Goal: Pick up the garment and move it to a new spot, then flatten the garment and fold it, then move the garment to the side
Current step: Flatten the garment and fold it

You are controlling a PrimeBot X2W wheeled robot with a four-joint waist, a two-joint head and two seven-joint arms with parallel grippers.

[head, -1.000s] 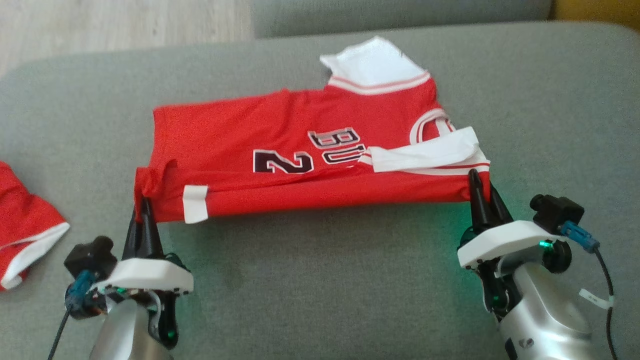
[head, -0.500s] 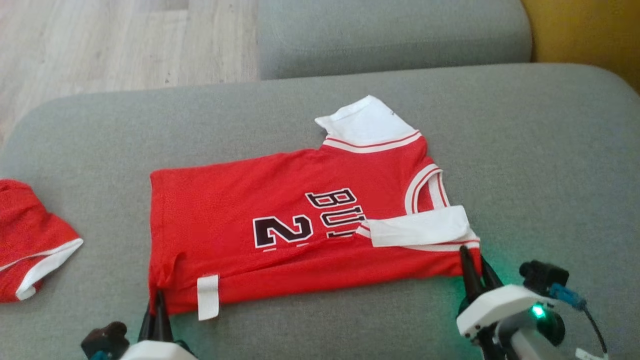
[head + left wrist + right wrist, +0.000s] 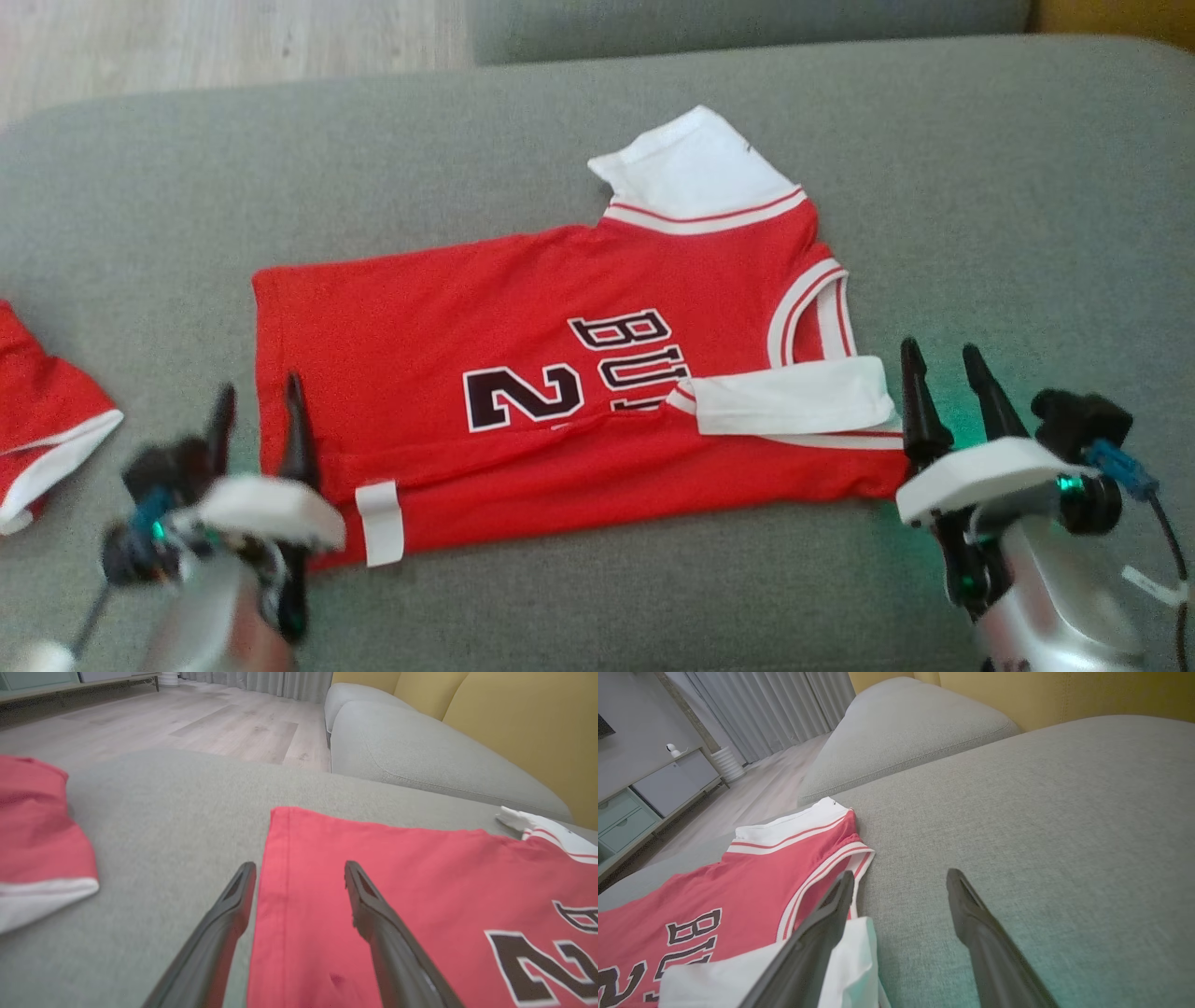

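Observation:
A red basketball jersey [image 3: 523, 345] with white sleeves and black lettering lies flat on the grey sofa cushion [image 3: 980, 205], its near long edge folded over. My left gripper [image 3: 260, 397] stands open at the jersey's near-left corner, straddling its left hem [image 3: 275, 891]. At the near-right corner my right gripper [image 3: 941, 359] is open too, its left finger beside the folded white sleeve [image 3: 794, 399]. The jersey [image 3: 752, 877] lies left of the right gripper [image 3: 899, 879] in the right wrist view. Nothing is held between either pair of fingers.
A second red garment with white trim [image 3: 42, 420] lies at the cushion's left edge, also in the left wrist view as the red garment [image 3: 32, 826]. Another grey cushion [image 3: 901, 723] and yellow backrest [image 3: 523, 723] stand beyond; wooden floor [image 3: 187, 718] lies past the sofa.
Both grippers have opened and let go of the jersey's near edge, which now rests flat on the cushion. The head camera has also shifted between frames.

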